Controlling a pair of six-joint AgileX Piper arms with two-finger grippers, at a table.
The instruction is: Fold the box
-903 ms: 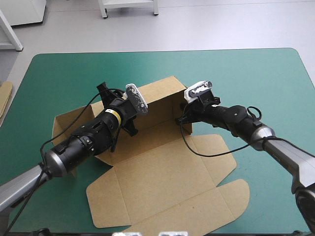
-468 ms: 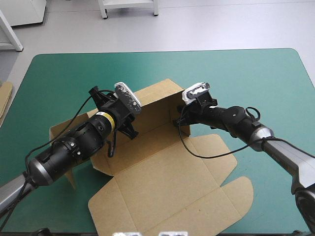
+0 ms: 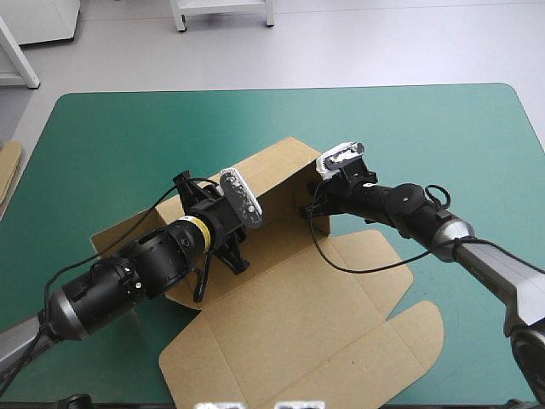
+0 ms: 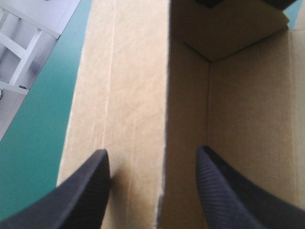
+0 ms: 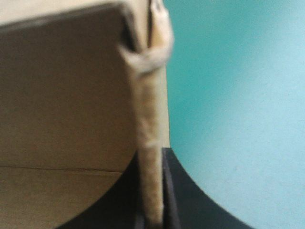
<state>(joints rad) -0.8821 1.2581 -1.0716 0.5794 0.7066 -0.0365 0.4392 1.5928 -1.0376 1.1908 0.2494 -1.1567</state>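
Note:
The brown box (image 3: pixel 289 324) lies mid-table, its long back wall raised and its wide lid flat toward the front edge. My left gripper (image 3: pixel 220 266) is open at the back wall's left part. In the left wrist view its fingers (image 4: pixel 86 191) straddle the upright wall edge of the box (image 4: pixel 128 95), one outside and one inside. My right gripper (image 3: pixel 313 207) is at the box's right end wall. In the right wrist view this gripper (image 5: pixel 152 210) is shut on the thin wall edge of the box (image 5: pixel 62 95).
An edge of more brown board (image 3: pixel 7 166) shows at the table's left edge. Bare teal-green cover (image 3: pixel 128 128) lies behind and to the right of the box. The lid's flaps reach close to the front edge.
My left gripper has swung right and toward the front, along the back wall. The box's left flap and lid shifted slightly. The right gripper kept its hold.

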